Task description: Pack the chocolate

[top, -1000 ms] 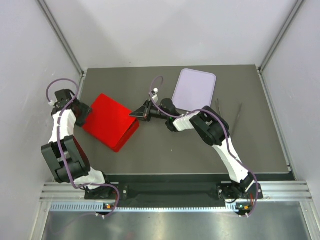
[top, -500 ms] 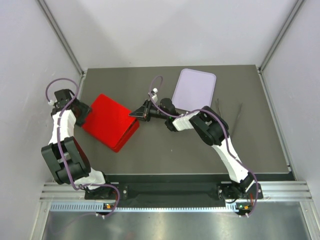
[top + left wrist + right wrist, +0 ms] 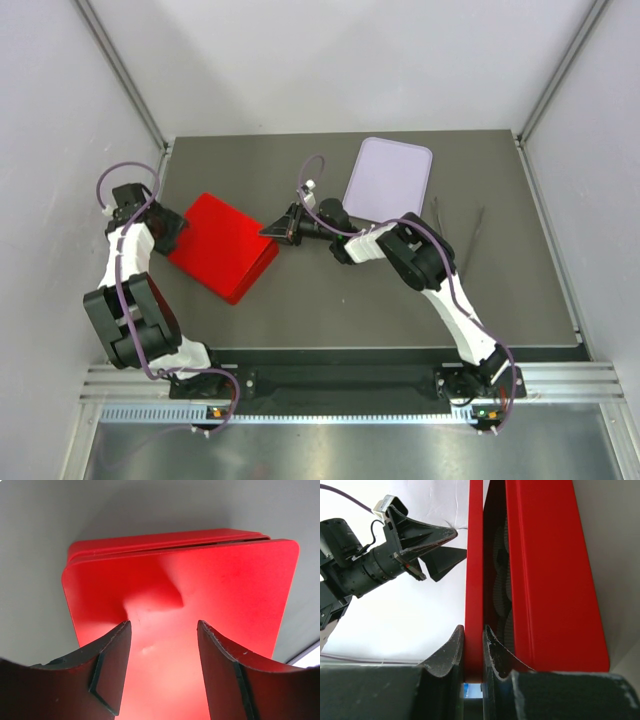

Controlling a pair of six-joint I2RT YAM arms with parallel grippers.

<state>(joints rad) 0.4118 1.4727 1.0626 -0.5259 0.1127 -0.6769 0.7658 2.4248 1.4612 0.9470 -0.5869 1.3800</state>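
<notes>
A flat red lid (image 3: 222, 245) lies over a red box at the left of the table. In the right wrist view the lid (image 3: 474, 570) stands a little apart from the box base (image 3: 550, 580), and fluted paper cups (image 3: 501, 585) show in the gap. The chocolate is hidden. My right gripper (image 3: 272, 230) is shut on the lid's right edge, as the right wrist view (image 3: 473, 630) shows. My left gripper (image 3: 170, 232) is open just above the lid's left part (image 3: 200, 590), its fingers (image 3: 117, 650) spread over the red surface and holding nothing.
A pale lilac tray (image 3: 390, 178) lies at the back, right of the middle. Two thin dark sticks (image 3: 441, 216) lie right of it. Grey walls close in the table at the left, back and right.
My left gripper has barely moved over the lid. The right gripper keeps its hold on the lid's edge, which has barely moved.
</notes>
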